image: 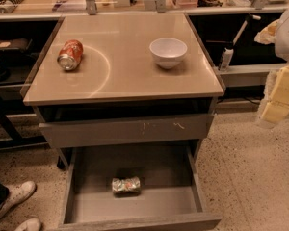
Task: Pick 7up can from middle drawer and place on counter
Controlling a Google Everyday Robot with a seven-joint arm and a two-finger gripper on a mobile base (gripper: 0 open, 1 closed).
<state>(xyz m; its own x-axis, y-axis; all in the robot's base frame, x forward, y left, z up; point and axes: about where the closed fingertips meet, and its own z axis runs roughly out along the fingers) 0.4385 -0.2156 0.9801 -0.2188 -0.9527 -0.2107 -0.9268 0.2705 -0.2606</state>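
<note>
The 7up can [125, 185], green and silver and dented, lies on its side on the floor of the open middle drawer [164, 196], near the drawer's centre. The counter [130, 76] is the glossy tan tabletop above it. My gripper [277, 105] is a pale yellowish-white shape at the right edge of the view, beside the counter's right side well above counter height. It is well apart from the can and holds nothing that I can see.
An orange-red soda can [70, 55] lies on its side at the counter's left. A white bowl [168, 52] stands right of centre. A shut grey drawer front with white scuffs [125, 130] sits above the open drawer. A person's white shoes [12, 198] are at the lower left.
</note>
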